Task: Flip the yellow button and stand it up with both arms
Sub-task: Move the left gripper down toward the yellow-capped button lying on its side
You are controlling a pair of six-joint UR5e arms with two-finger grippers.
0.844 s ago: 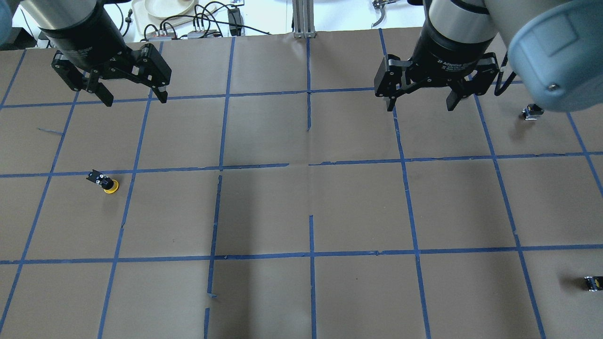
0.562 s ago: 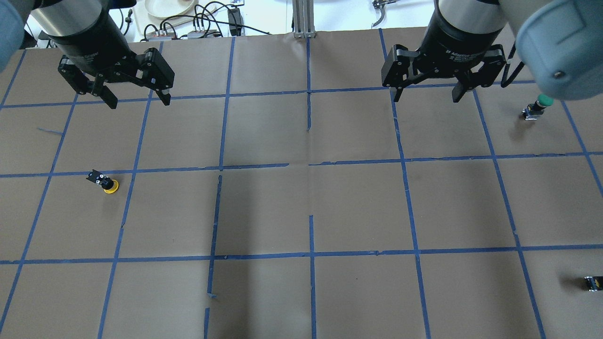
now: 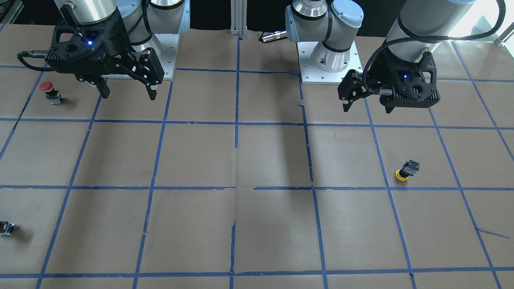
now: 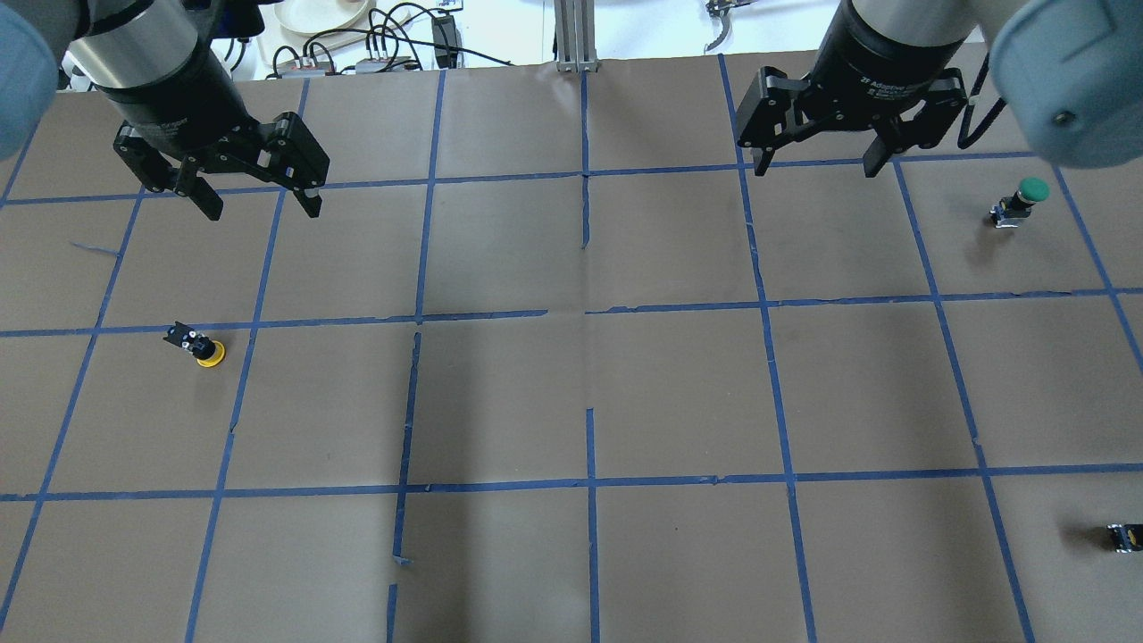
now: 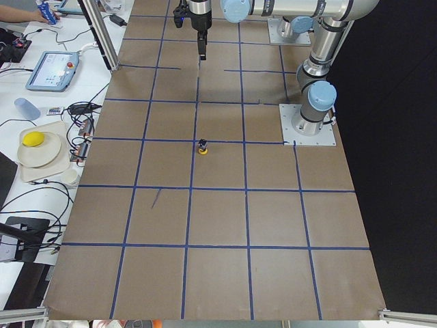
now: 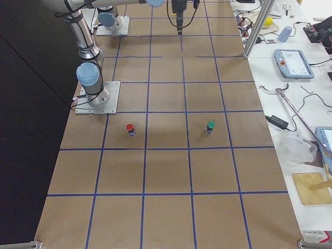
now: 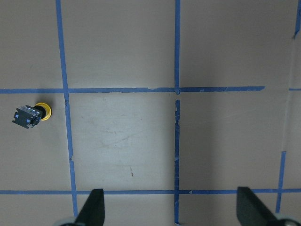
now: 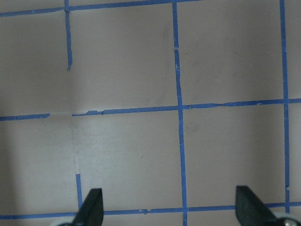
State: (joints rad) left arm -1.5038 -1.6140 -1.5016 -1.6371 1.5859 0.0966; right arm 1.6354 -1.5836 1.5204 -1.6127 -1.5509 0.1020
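So the bench (image 4: 589,393) is brown paper with a blue tape grid. The left arm (image 4: 152,62) hangs high over its left half and the right arm (image 4: 893,36) high over its right half. The left gripper (image 4: 262,207) is spread wide with nothing in it, same deal for the right gripper (image 4: 816,170).

The yellow button (image 4: 201,346) sits in the left half, roughly midway between the robot's edge and the operators' edge, well apart from both grippers.

The bit that matters imo: from the left gripper the button lies out toward the bench's left end. The left wrist view shows it way off to the side, nowhere near between the fingers (image 7: 94,207). The left arm is clearly the nearer one, and the right would have to cross most of the bench.

Looks to me like it's parked on its yellow cap (image 4: 212,356) with the contact block (image 4: 181,336) up. That'd make the long axis about upright, though I can't rule out a lean.
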